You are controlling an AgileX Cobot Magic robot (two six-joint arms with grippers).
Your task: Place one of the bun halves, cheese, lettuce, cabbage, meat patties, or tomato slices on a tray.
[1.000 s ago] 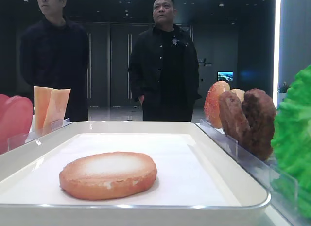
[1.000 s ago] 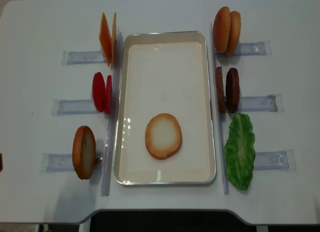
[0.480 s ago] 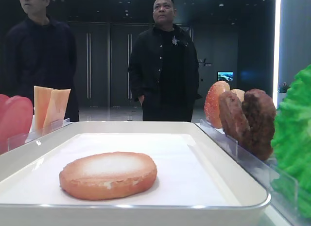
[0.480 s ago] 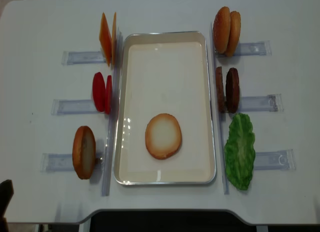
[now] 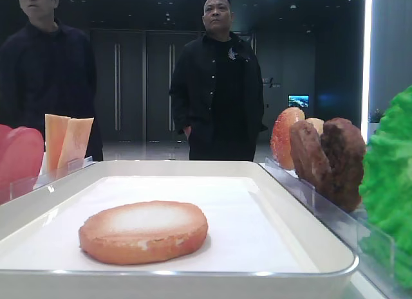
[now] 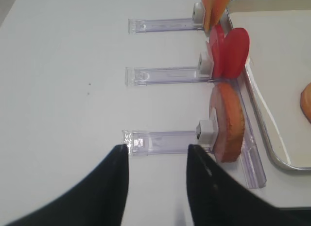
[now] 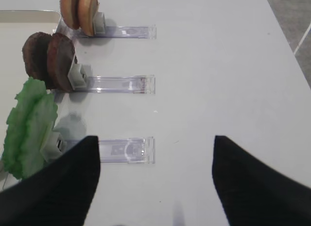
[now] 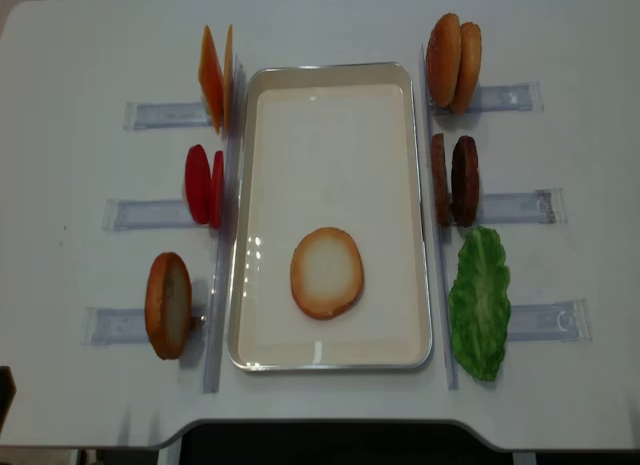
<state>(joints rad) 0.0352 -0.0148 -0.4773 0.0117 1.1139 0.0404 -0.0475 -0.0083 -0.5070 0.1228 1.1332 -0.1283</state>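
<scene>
One bun half (image 8: 326, 272) lies flat, pale face up, on the white tray (image 8: 330, 73) in the table's middle. A second bun half (image 6: 228, 121) stands in a holder left of the tray, just ahead and right of my left gripper (image 6: 156, 148), which is open and empty above bare table. Beyond it stand tomato slices (image 6: 232, 46) and cheese (image 8: 214, 77). My right gripper (image 7: 155, 138) is wide open and empty over the table right of the lettuce (image 7: 26, 126) and meat patties (image 7: 48, 60). Cabbage is out of view.
Clear plastic holders (image 8: 150, 213) line both sides of the tray. Two domed orange bun pieces (image 8: 454, 60) stand at the back right. Two men in black (image 5: 217, 80) stand behind the table. The table's front edge (image 8: 320, 425) is close to the tray.
The dark tip of my left arm at the overhead view's left edge has slid toward the near corner. The food has not moved. The man at the back left has shifted left.
</scene>
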